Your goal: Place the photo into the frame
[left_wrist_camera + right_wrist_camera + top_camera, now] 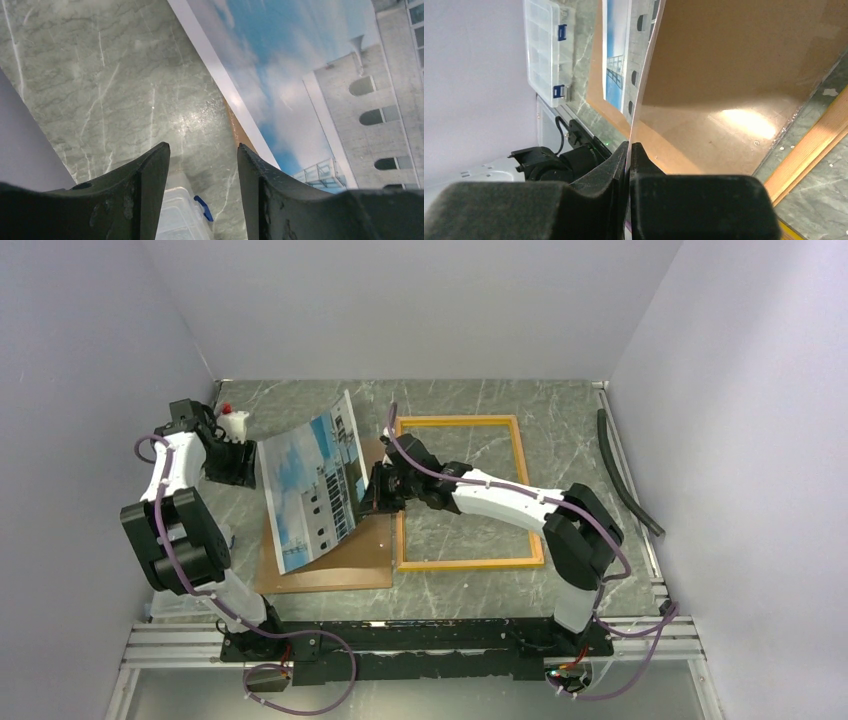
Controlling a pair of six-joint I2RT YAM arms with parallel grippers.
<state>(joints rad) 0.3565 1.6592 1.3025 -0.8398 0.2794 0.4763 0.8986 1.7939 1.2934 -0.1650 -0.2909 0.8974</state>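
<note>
Right tool [629, 150] pinched on photo [300, 490] right edge, sheet tilted up; left tool [202, 160] wide, empty; frame [457, 421] flat alongside.

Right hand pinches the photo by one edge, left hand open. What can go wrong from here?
1. The photo hangs bowed from the right hand's pinch on one edge; it may slip or crease there.
2. The left hand is open near the opposite edge, holding nothing, so that side may flop or drag on the brown backing board.
3. The frame lies flat beside the board; a trailing corner might catch its rail and shift it.
</note>
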